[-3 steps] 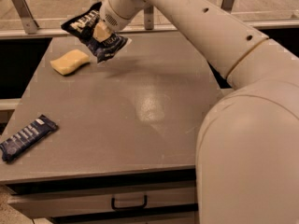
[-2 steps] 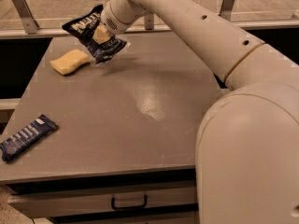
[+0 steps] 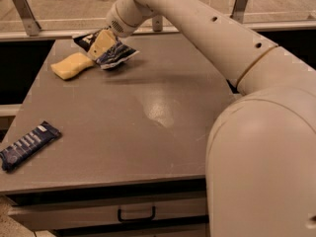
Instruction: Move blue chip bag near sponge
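Observation:
The blue chip bag (image 3: 114, 54) is a crumpled dark navy foil bag with white lettering, at the back left of the table top. My gripper (image 3: 102, 44) is open over the bag, with a pale finger (image 3: 100, 43) across its middle. The bag rests on the table. The sponge (image 3: 72, 65), a pale yellow soft block, lies on the table just left of the bag, almost touching it.
A flat dark blue bar wrapper (image 3: 28, 144) lies at the table's front left corner. The grey table (image 3: 163, 112) has a drawer with a handle (image 3: 135, 215) below its front edge. My arm (image 3: 212, 28) spans the right side. A railing runs behind.
My gripper has opened, releasing the bag beside the sponge. The sponge and the bar wrapper have not moved.

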